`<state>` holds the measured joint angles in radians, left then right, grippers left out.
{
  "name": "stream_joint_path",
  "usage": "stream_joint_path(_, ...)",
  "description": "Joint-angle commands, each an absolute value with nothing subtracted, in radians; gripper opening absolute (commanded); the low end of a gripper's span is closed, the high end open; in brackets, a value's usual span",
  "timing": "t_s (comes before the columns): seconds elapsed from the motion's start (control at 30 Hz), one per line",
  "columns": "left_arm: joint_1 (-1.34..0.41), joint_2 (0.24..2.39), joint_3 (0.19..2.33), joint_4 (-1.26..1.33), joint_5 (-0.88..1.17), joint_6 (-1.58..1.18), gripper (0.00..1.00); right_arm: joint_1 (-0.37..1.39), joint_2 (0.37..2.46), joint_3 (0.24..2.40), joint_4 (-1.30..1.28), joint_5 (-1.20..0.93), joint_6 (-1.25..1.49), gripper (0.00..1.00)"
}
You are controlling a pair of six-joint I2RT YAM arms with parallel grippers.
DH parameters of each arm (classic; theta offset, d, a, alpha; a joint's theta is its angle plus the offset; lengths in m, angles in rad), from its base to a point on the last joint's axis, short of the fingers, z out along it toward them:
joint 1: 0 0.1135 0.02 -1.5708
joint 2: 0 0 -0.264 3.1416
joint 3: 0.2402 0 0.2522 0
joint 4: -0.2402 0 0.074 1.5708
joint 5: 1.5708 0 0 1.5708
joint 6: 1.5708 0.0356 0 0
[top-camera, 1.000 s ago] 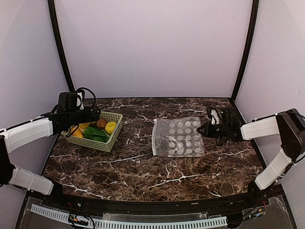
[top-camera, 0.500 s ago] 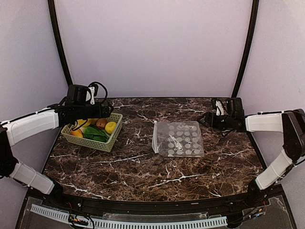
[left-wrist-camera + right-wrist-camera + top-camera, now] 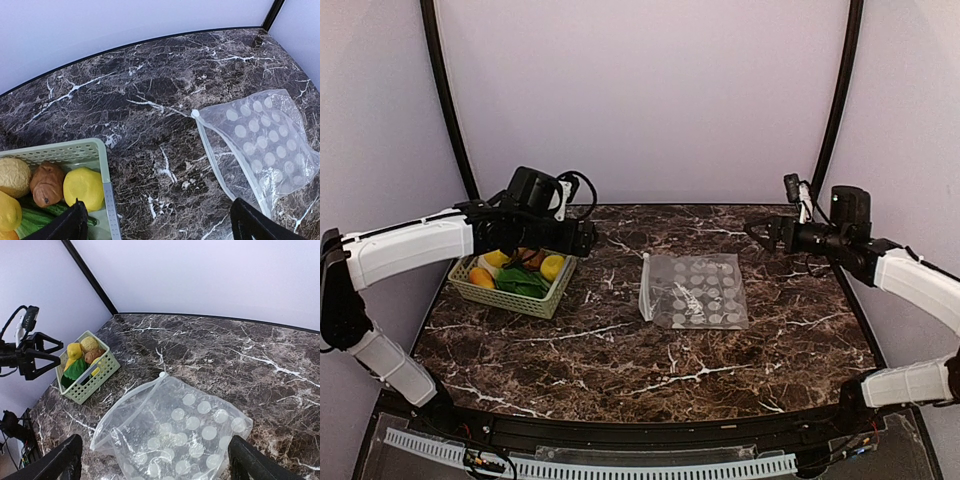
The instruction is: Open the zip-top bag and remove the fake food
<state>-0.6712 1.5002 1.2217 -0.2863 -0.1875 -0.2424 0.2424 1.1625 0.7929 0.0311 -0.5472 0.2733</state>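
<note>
Held aloft, left fingers point(image 3: 67, 226) and right fingers point(image 3: 57, 461) spread wide, empty

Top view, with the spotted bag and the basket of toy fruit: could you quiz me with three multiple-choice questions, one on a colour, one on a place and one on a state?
1. What colour are the dots printed on the zip-top bag?
A. Pale white
B. Red
C. Black

2. Where is the fake food?
A. Inside the bag
B. In the pale green basket
C. Scattered loose

3. How does the right gripper stand?
A. Open, holding nothing
B. Shut on the bag
C. Shut on a lemon

Answers:
1. A: rows of pale round dots show on the clear plastic.
2. B: the yellow, green and brown pieces all sit in the basket, and the bag looks empty.
3. A: its fingers are spread wide, off to the side of the bag, with nothing between them.
</note>
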Motion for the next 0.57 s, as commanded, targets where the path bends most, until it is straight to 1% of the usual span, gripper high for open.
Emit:
stream_joint_path(0.0,-0.693,1.43,1.137,-0.32,-0.242,-0.27,0.99,0.258,1.064,0.693,0.009,-0.611,0.268,0.99)
stream_joint_path(0.17,-0.696,1.344,0.992,-0.268,-0.251,-0.323,0.99,0.279,0.947,0.577,0.029,-0.623,0.292,0.99)
stream_joint_path(0.3,-0.696,1.298,0.917,-0.246,-0.271,-0.352,0.99,0.284,0.882,0.503,0.042,-0.624,0.298,0.99)
stream_joint_path(0.53,-0.696,1.269,0.882,-0.229,-0.301,-0.376,0.99,0.285,0.889,0.474,0.046,-0.605,0.296,0.99)
